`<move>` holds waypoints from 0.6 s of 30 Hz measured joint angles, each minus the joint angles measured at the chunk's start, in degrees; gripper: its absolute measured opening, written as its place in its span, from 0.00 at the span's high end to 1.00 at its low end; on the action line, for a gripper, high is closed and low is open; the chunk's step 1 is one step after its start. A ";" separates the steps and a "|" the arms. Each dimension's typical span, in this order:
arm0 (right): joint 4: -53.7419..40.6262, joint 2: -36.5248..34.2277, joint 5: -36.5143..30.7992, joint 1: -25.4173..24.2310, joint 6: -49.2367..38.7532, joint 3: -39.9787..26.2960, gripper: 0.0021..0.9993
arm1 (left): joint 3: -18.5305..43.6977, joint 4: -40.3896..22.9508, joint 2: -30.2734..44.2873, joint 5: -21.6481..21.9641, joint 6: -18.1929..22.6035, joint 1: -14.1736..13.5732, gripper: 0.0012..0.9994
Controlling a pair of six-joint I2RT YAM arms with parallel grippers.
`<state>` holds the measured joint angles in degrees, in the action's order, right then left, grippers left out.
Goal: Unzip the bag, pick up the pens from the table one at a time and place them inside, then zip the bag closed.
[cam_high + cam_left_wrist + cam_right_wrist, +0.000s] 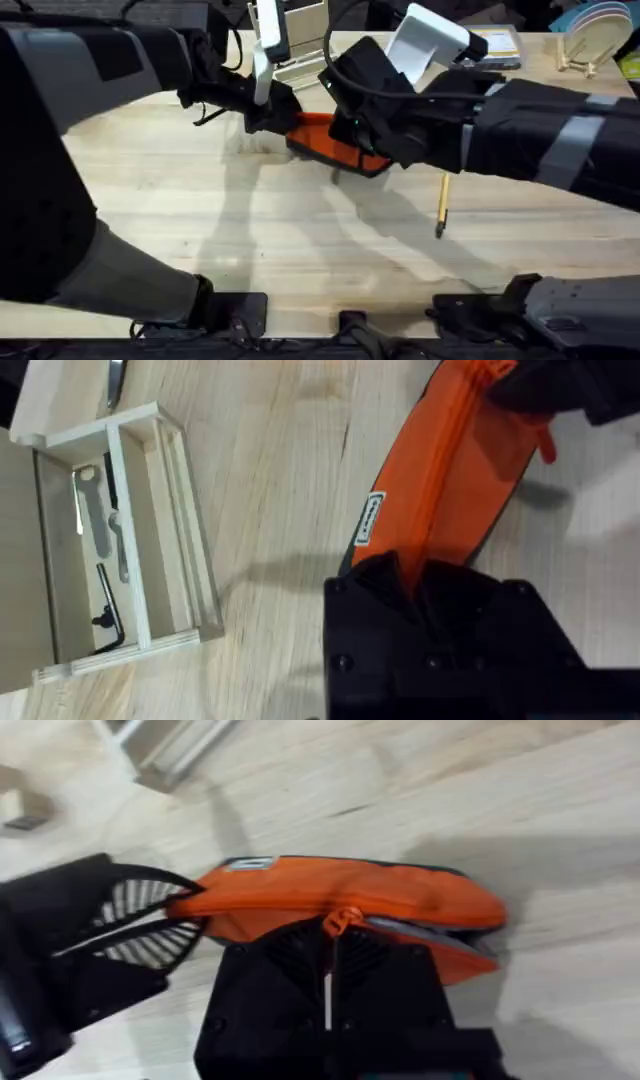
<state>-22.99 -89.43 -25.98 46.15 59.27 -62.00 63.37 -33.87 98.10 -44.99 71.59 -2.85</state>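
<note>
Near the counter's (200,240) far middle I see the soft orange fabric pouch (325,140) — my left claw (410,575) is clamped on one end, my right claw (335,935) closed on the orange zipper tab (345,917). One slim yellowish-tan pen (442,203) lies apart on the light wooden planks — a pale wooden tool tray (120,540) sits beyond.

- bag (330,143): bright orange, with a small white label
- pen (442,204): yellowish-tan, dark tip
- counter (300,240): pale wood, plank grain
- tools: silver and black
</note>
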 joint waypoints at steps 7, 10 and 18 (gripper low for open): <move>3.97 0.00 3.01 0.00 -0.96 -0.02 0.97 | 0.00 0.00 -0.01 0.00 0.00 0.00 0.96; 6.32 0.00 4.80 -0.12 -2.68 0.00 0.97 | 0.00 0.00 0.00 0.02 0.00 0.02 0.96; 10.57 -0.87 8.82 -0.48 -7.81 0.00 0.97 | 0.00 0.07 0.00 0.37 0.00 0.61 0.96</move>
<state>-12.42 -90.30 -17.16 45.67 51.46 -62.00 63.37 -33.80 98.10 -44.62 71.59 -2.24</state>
